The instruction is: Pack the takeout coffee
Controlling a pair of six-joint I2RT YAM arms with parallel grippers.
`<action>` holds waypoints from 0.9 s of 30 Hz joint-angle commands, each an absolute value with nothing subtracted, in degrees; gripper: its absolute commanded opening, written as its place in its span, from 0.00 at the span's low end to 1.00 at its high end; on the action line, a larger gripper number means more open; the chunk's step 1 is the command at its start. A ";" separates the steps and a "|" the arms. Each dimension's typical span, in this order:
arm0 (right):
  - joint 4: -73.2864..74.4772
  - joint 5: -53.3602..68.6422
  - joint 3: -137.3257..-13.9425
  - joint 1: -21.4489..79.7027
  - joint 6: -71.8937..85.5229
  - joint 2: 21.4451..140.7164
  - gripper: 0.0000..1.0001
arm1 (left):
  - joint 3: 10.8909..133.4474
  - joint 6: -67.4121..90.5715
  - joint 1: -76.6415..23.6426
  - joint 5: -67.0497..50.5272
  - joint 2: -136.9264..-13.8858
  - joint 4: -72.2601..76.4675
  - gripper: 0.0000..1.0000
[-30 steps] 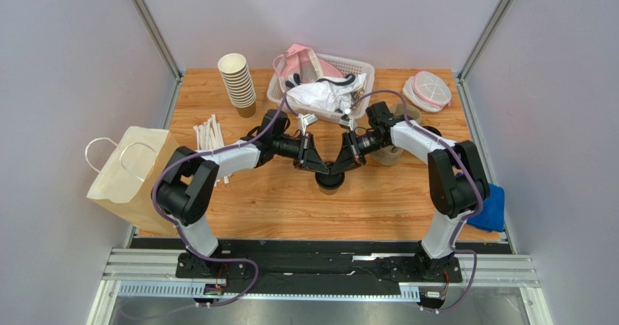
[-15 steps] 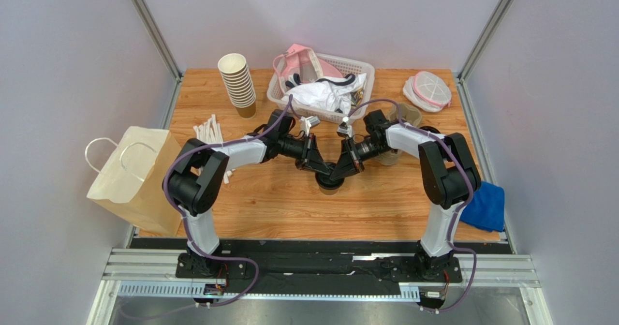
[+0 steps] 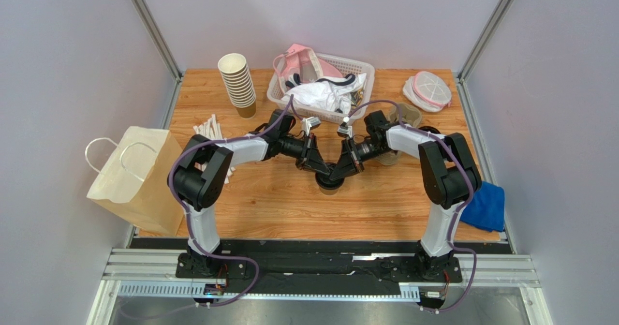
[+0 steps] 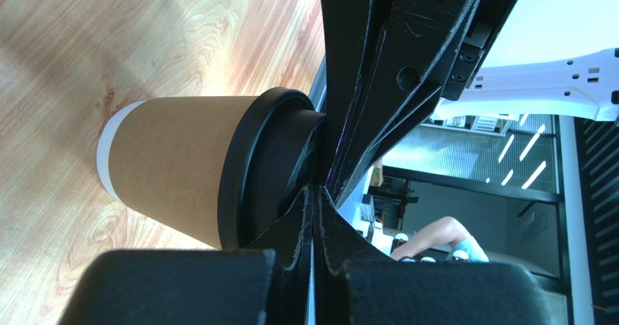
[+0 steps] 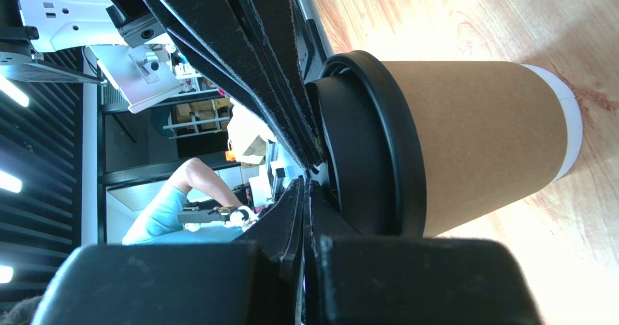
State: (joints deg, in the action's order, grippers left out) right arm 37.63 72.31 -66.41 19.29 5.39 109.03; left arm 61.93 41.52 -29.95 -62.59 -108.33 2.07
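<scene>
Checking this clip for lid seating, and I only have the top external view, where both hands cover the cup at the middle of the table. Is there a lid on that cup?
Observer: Yes. The left wrist view shows a black lid seated on the takeout coffee.
Operator: Is either hand gripping it?
Observer: No. The left hand and right hand are both shut, with their tips at the lid's top and nothing between the fingers.
Operator: Is the cup upright?
Observer: Yes. The right wrist view shows its white-rimmed base flat on the wooden table.
</scene>
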 commanded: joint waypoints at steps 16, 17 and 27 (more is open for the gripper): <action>35.95 64.51 -66.27 20.39 12.47 99.06 0.00 | 56.25 40.69 -31.64 -60.47 -91.77 10.11 0.00; 35.60 64.69 -66.10 20.48 13.00 98.44 0.00 | 55.90 40.87 -32.34 -60.12 -91.50 10.02 0.00; 33.40 61.79 -67.59 20.39 15.11 103.88 0.00 | 53.87 42.81 -34.54 -56.96 -96.23 12.84 0.00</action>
